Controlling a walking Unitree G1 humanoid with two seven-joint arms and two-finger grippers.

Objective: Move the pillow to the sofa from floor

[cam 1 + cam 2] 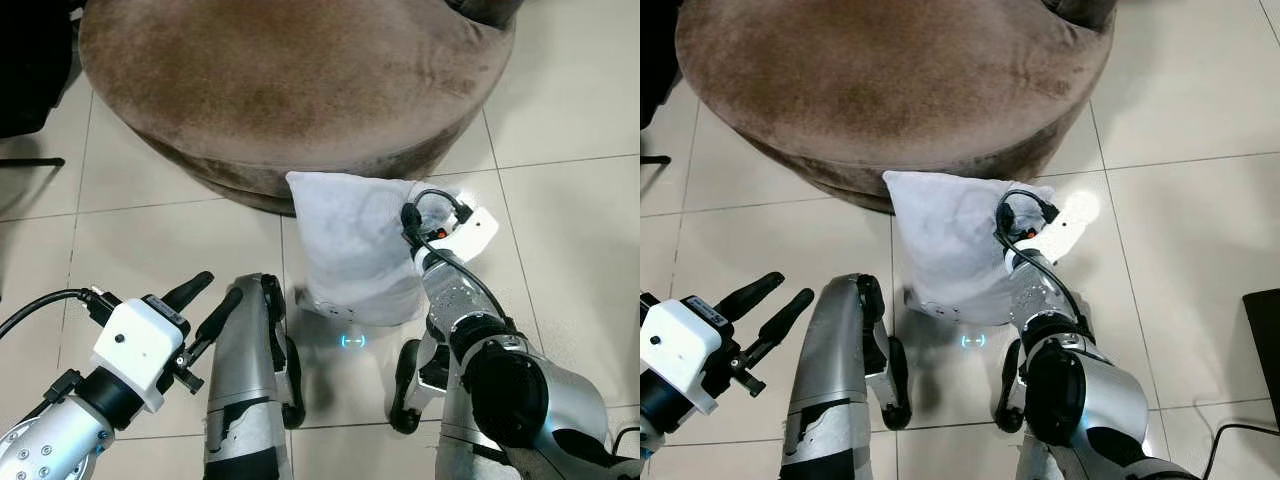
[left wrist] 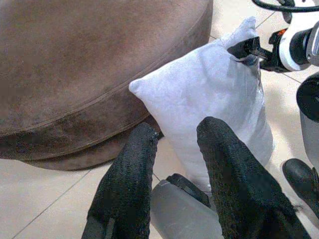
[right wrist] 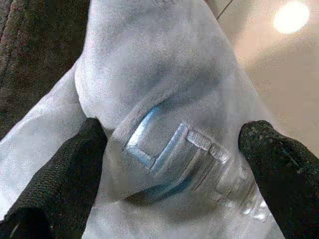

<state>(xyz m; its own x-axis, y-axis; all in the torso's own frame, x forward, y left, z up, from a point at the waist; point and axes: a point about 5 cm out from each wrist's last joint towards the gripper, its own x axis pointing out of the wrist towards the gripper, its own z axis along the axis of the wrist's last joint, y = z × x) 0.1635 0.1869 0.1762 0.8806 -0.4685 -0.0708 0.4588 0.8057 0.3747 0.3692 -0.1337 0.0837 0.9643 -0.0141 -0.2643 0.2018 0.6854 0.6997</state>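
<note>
A: Where is the pillow (image 1: 355, 245)?

B: On the tiled floor (image 1: 150, 240), standing on its lower edge and leaning against the base of the round brown sofa (image 1: 290, 80). It is pale grey-white. One top corner touches the sofa's side; the other is by the right tool.

A: And the right tool (image 3: 169, 149)?

B: It is at the pillow's upper right corner. The right wrist view shows its two black fingers (image 3: 65, 174) spread, one on each side of a bulged fold of the fabric, with raised letters on the cloth between them. The fingers are parted around the pillow and touch its sides; I cannot tell whether they press firmly. From the head views its white wrist block (image 1: 470, 232) sits against the pillow's right edge.

A: The left tool (image 1: 205, 300)?

B: Open, fingers apart, holding nothing. It hovers to the left of the pillow, well apart from it, above the robot's left leg (image 1: 245, 380). Its wrist view looks between the fingers (image 2: 129, 184) toward the pillow and the sofa's base.

A: Anything else nearby?

B: A small blue light mark (image 1: 352, 341) on the floor just below the pillow, between the robot's feet.
</note>
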